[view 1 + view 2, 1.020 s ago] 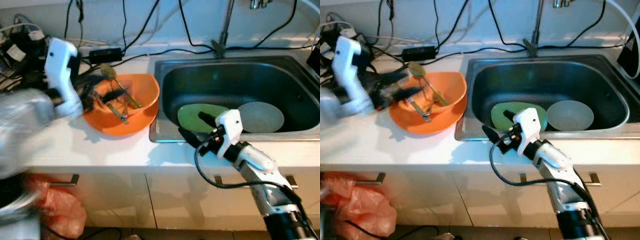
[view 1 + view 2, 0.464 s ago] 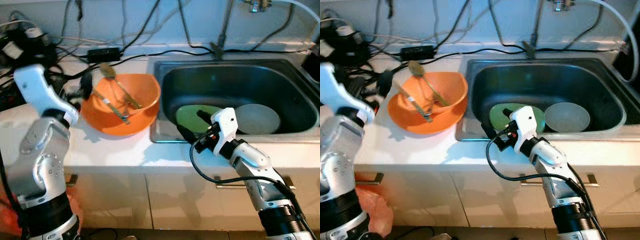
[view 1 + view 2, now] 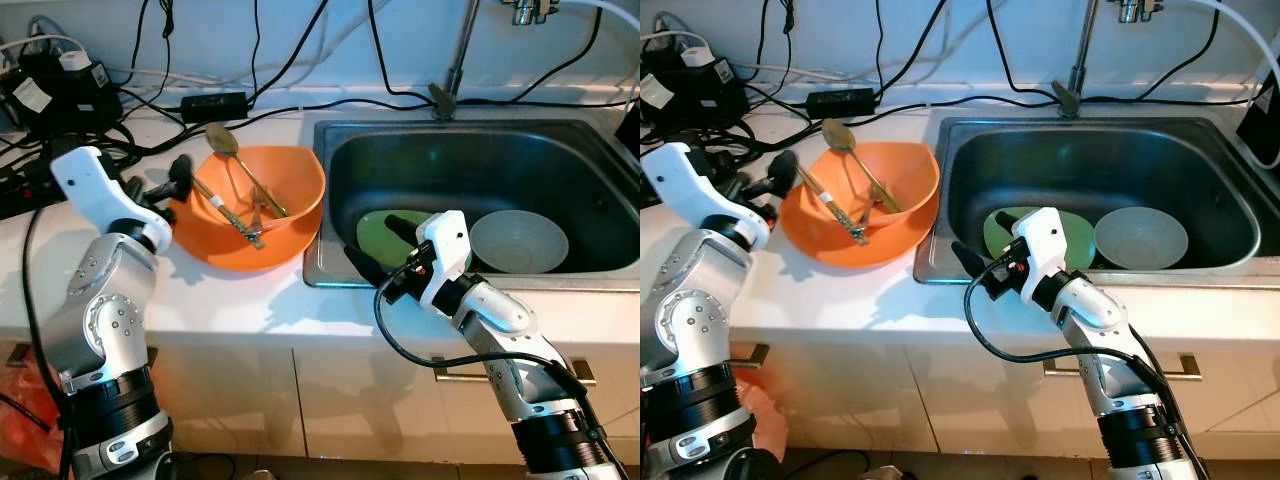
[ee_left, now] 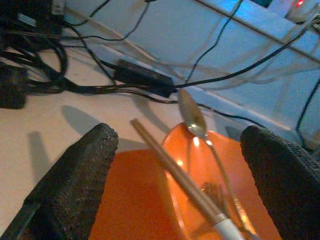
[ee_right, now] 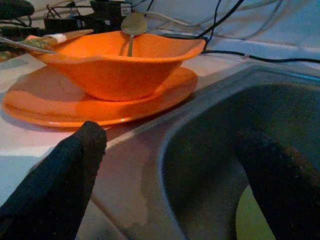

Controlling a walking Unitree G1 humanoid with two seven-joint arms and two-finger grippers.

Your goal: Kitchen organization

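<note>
On the white counter [image 3: 230, 300] we see an orange bowl [image 3: 290, 185] sitting on an orange plate [image 5: 60, 107], just beside the left rim of the steel sink [image 3: 480, 150]. Inside the bowl lie a brass spoon [image 3: 225, 142], a fork [image 3: 257, 212] and a pair of chopsticks [image 3: 215, 203] whose ends stick out over the bowl's left rim.

Our left gripper [image 3: 165, 183] hovers at the bowl's left edge with its fingers [image 4: 75, 175] spread wide and nothing between them; in the left wrist view the chopsticks and the spoon handle run straight through the gap ahead of it. Behind the bowl a tangle of black cables [image 3: 150, 95] and a black power adapter [image 3: 212, 103] crowd the back of the counter, with a black box [image 3: 55, 95] at the far left corner.

Our right gripper [image 3: 378, 250] sits at the sink's front left corner, fingers [image 5: 60, 170] apart and empty, one over the sink rim and one over the basin. Down in the basin a green plate [image 3: 385, 232] lies partly under that gripper, and a grey bowl [image 3: 520, 240] rests just beside it. The faucet stem [image 3: 455, 60] rises at the back edge of the sink, with more cables draped along the wall. Below the counter we make out white cabinet doors [image 3: 330, 400] and a red bag [image 3: 20, 440] at the floor on the left.
</note>
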